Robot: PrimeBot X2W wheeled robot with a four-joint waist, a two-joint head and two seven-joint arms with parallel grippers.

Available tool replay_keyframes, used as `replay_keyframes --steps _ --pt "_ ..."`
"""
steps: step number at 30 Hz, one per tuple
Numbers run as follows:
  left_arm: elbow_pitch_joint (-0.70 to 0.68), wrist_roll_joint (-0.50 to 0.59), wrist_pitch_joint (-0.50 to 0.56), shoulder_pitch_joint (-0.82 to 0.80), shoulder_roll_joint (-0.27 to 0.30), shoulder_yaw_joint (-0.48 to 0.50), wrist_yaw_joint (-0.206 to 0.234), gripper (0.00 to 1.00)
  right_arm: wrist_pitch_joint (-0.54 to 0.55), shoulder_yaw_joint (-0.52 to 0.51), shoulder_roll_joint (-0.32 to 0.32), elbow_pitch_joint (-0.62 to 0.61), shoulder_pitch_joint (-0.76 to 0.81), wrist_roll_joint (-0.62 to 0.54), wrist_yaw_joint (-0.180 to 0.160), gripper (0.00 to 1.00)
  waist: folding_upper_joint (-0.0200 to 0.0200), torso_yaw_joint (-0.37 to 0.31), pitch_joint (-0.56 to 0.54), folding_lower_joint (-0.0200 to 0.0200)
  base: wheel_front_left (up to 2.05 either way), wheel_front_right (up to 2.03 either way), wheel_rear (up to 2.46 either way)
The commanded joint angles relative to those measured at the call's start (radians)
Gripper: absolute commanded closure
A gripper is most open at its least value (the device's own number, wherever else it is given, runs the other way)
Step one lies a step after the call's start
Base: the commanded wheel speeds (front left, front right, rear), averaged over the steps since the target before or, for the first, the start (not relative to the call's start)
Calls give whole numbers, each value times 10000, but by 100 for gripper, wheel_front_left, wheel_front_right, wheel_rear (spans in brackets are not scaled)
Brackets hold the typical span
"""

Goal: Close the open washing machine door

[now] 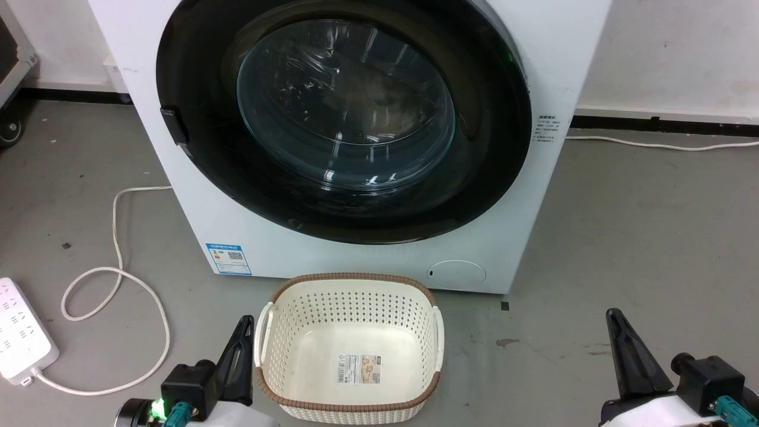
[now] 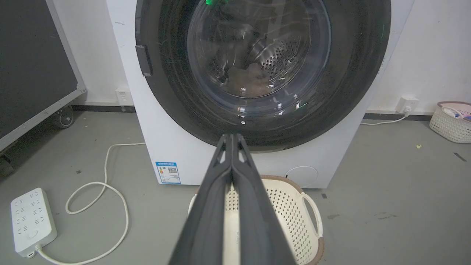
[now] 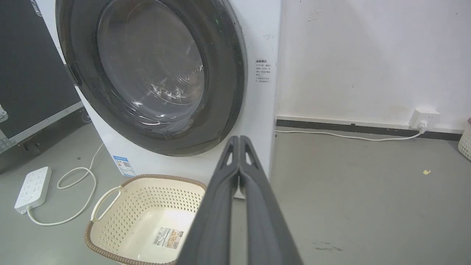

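Both your grippers sit low in the head view, operator, so I go from the left. On the grey floor (image 1: 652,237) at the far left you see a white power strip (image 1: 21,338), and its white cable (image 1: 118,279) lies in a loop. Next comes your left gripper (image 1: 244,323), just beside the left handle of the cream basket (image 1: 350,276).

Yes, operator, and in the left wrist view its two dark fingers (image 2: 213,206) are pressed together, tip to tip.

In the middle, behind the basket, you have the washing machine (image 1: 557,71), white. The washing machine door (image 1: 344,118) lies flat against its front: a black frame around a clear glass bowl, with a dark latch piece (image 1: 175,126) on its left edge. Below the door you find a blue label (image 1: 228,258) at the left and a small round hatch (image 1: 456,275) at the right.

I see the same. At the lower right is your right gripper (image 1: 614,317), above bare floor and well apart from the basket. In the right wrist view its fingers (image 3: 220,206) are also pressed together. Behind it, a second cable (image 1: 652,144) runs along the foot of the wall to a wall socket (image 3: 425,117).
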Motion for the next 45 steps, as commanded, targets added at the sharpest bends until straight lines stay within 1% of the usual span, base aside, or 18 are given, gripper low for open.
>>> replay_keyframes --steps 1,45 --pt "-73 77 65 -67 2 45 72 100 60 21 35 -92 -126 -95 -2 100 0 -3 1 0 0 0 0" --pt "-615 430 940 -169 -17 209 324 100 925 195 80 -447 -301 -550 -5 100 0 -66 13 0 0 0 0"
